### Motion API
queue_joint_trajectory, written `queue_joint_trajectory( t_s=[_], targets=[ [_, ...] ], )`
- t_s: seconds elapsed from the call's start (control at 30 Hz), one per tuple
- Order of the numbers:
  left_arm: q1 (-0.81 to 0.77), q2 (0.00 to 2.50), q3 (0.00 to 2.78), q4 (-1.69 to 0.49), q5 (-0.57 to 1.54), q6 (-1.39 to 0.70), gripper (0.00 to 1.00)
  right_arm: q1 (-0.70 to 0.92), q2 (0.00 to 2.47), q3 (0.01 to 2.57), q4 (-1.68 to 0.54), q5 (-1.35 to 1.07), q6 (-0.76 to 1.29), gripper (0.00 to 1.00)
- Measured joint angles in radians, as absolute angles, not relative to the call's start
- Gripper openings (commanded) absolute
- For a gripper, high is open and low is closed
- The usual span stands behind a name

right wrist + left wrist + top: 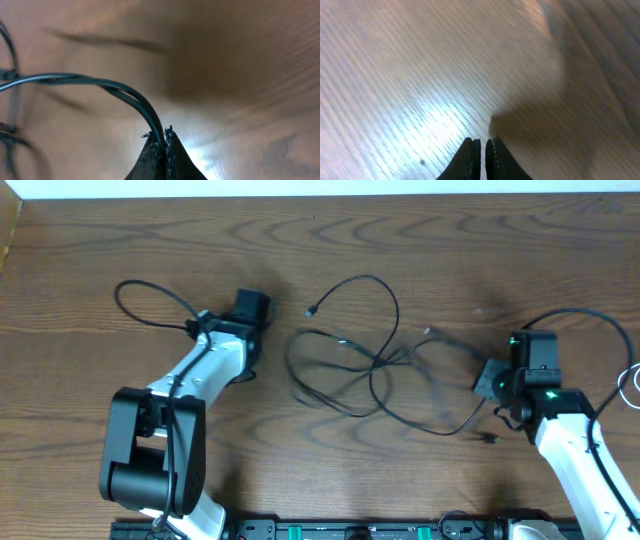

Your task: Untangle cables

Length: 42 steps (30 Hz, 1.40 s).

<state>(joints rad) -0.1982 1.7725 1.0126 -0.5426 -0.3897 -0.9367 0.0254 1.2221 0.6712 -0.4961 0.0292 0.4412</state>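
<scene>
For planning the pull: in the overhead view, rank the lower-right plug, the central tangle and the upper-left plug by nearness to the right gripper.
From the right gripper:
1. Lower-right plug, close by, bottom right.
2. Central tangle, mid-table, to the left.
3. Upper-left plug, farthest left.

Wooden table (pixel 100 240) — brown, wavy grain

Cables (pixel 377 362) across table (pixel 100 240) ctr

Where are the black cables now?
In the overhead view, the black cables lie tangled centrally, right of the left gripper; the right gripper pinches them.
</scene>
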Motion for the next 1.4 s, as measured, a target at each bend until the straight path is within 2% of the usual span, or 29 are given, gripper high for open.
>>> queue_joint_trajectory(
  t_s=[0.13, 0.3, 0.33, 0.4, 0.47, 0.53, 0.7, 0.9, 1.17, 1.33, 1.4],
  targets=[
    [-0.178, 1.773, 1.013, -0.529, -0.304, -0.953, 0.13, 0.023, 1.211, 0.670, -0.361, -0.082, 0.490, 0.02],
    [-0.180, 1.772, 1.013, -0.467, -0.118, -0.890, 0.14, 0.035, 1.220, 0.670, -0.284, -0.277, 0.422, 0.02],
    [-0.180, 1.773, 1.013, -0.450, -0.077, -0.863, 0.17, 0.037, 1.221, 0.670, -0.284, -0.316, 0.399, 0.02],
    [-0.179, 1.773, 1.012, -0.397, 0.023, -0.799, 0.37, 0.037, 1.221, 0.670, -0.285, -0.404, 0.342, 0.02],
    [-0.179, 1.773, 1.012, -0.302, 0.179, -0.706, 0.61, 0.038, 1.222, 0.670, -0.291, -0.471, 0.290, 0.01],
    [-0.179, 1.773, 1.013, -0.217, 0.334, -0.623, 0.72, 0.041, 1.224, 0.670, -0.303, -0.503, 0.248, 0.02],
    [-0.182, 1.772, 1.015, -0.047, 0.667, -0.464, 0.72, 0.043, 1.242, 0.670, -0.325, -0.500, 0.202, 0.02],
    [-0.218, 1.772, 1.015, 0.025, 0.846, -0.364, 0.71, 0.057, 1.262, 0.670, -0.324, -0.500, 0.190, 0.02],
    [-0.349, 1.772, 1.015, 0.086, 0.895, -0.300, 0.70, 0.088, 1.298, 0.670, -0.324, -0.501, 0.184, 0.01],
    [-0.407, 1.772, 1.015, 0.069, 0.812, -0.286, 0.69, 0.088, 1.304, 0.670, -0.316, -0.501, 0.183, 0.01],
    [-0.424, 1.772, 1.015, 0.049, 0.757, -0.284, 0.60, 0.088, 1.304, 0.670, -0.305, -0.501, 0.187, 0.01]
  ],
)
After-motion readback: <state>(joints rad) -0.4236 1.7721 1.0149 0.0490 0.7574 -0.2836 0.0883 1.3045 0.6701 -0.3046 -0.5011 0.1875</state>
